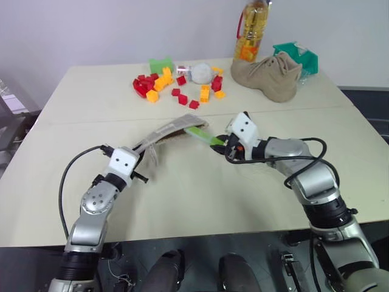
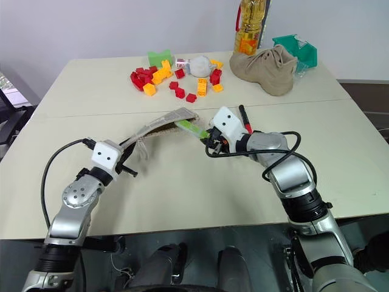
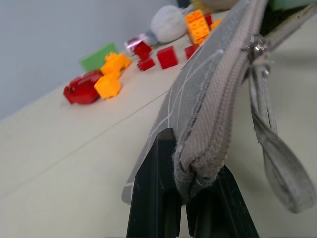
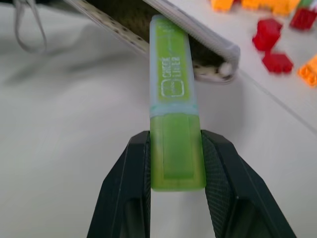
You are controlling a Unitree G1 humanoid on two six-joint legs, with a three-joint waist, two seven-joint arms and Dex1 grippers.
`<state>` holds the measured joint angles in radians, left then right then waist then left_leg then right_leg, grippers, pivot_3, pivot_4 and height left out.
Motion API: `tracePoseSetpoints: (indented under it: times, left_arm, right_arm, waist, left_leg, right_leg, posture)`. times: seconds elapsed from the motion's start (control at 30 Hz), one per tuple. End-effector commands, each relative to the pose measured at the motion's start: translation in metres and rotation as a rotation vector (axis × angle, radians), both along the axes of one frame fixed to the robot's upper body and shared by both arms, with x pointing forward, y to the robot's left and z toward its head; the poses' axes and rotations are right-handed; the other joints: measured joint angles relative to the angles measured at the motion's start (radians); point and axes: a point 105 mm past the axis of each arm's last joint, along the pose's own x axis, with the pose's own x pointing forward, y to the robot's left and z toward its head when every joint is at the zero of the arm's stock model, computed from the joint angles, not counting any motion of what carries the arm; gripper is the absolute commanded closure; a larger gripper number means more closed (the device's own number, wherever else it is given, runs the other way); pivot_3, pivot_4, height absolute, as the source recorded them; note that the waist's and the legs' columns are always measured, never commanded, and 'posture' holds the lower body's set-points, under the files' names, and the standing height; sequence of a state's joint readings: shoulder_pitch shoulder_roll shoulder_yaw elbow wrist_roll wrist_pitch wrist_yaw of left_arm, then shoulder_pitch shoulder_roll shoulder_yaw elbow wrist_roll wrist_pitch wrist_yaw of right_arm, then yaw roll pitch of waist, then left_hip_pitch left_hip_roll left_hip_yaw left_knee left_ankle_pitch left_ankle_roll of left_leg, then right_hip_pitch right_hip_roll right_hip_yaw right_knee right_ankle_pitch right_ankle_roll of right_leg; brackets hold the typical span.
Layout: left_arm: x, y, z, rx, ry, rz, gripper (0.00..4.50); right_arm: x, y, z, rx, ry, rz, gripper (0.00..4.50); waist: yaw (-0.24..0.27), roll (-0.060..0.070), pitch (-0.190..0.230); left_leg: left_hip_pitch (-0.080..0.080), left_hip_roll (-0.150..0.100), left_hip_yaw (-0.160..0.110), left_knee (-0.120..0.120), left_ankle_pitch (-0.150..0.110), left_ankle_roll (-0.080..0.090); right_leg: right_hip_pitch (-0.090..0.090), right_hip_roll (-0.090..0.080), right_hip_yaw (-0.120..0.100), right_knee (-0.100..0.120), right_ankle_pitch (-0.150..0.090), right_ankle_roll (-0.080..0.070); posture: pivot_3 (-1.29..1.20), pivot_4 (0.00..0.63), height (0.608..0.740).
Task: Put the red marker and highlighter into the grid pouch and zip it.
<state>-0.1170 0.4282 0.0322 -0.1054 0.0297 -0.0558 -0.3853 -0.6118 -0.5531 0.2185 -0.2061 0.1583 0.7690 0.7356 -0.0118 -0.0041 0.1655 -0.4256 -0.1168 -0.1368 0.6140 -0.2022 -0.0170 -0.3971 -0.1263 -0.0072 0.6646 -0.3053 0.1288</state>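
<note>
Right wrist view shows the right gripper clamped on the highlighter's green cap end, its far tip at the open mouth of the grid pouch. Left gripper is closed on the pouch's zipper-edge corner, holding it raised off the table. The red marker lies just behind the right gripper.

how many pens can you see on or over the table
2. The highlighter is held in the right gripper's jaws, its tip at the grid pouch's open mouth. The red marker lies on the table beside that gripper. Others could be hidden inside the pouch.
</note>
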Motion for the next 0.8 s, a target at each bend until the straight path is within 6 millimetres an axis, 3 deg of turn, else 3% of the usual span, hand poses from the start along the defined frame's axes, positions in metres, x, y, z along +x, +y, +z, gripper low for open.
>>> tracePoseSetpoints:
  times: [0.03, 0.27, 0.5, 0.53, 0.7, 0.8]
  left_arm:
    - [-0.007, -0.013, 0.014, 0.071, -0.082, -0.085, 4.5]
    - [-0.016, -0.031, 0.008, 0.155, -0.078, -0.237, 4.5]
    - [-0.018, -0.03, 0.006, 0.159, -0.067, -0.242, 4.5]
    - [-0.018, -0.028, 0.005, 0.163, -0.063, -0.231, 4.5]
    - [-0.012, -0.017, 0.0, 0.158, -0.037, -0.146, 4.5]
    - [-0.006, -0.009, -0.001, 0.125, -0.023, -0.073, 4.5]
  right_arm:
    - [-0.002, 0.003, 0.018, -0.084, -0.093, 0.054, 3.64]
    - [-0.018, 0.028, 0.022, -0.17, -0.143, 0.218, 3.64]
    - [-0.023, 0.04, 0.024, -0.143, -0.128, 0.268, 3.64]
    - [-0.023, 0.04, 0.024, -0.138, -0.127, 0.268, 2.6]
    - [-0.024, 0.037, 0.036, -0.091, -0.151, 0.257, 0.15]
    - [-0.025, 0.029, 0.049, -0.028, -0.171, 0.253, 0.15]
  waist:
    - [0.0, 0.0, 0.0]
    - [-0.003, 0.0, 0.0]
    - [0.001, 0.0, 0.0]
    - [0.001, 0.0, 0.0]
    - [0.0, 0.0, 0.0]
    - [0.001, 0.0, 0.0]
  left_leg:
    - [0.0, 0.0, 0.0, 0.0, 0.0, 0.0]
    - [0.0, 0.0, 0.0, 0.0, 0.0, 0.0]
    - [0.0, 0.0, 0.0, 0.0, 0.0, 0.0]
    - [0.0, 0.0, 0.0, 0.0, 0.0, 0.0]
    - [0.0, 0.0, 0.0, 0.0, 0.0, 0.0]
    - [0.0, 0.0, 0.0, 0.0, 0.0, 0.0]
  right_leg:
    - [0.0, 0.0, 0.0, 0.0, 0.0, 0.0]
    - [0.0, 0.0, 0.0, 0.0, 0.0, 0.0]
    - [0.0, 0.0, 0.0, 0.0, 0.0, 0.0]
    - [0.0, 0.0, 0.0, 0.0, 0.0, 0.0]
    - [0.0, 0.0, 0.0, 0.0, 0.0, 0.0]
    - [0.0, 0.0, 0.0, 0.0, 0.0, 0.0]
  posture:
    - [0.0, 0.15, 0.74]
    - [0.0, 0.15, 0.74]
    - [0.0, 0.15, 0.74]
    - [0.0, 0.15, 0.74]
    - [0.0, 0.15, 0.74]
    - [0.0, 0.15, 0.74]
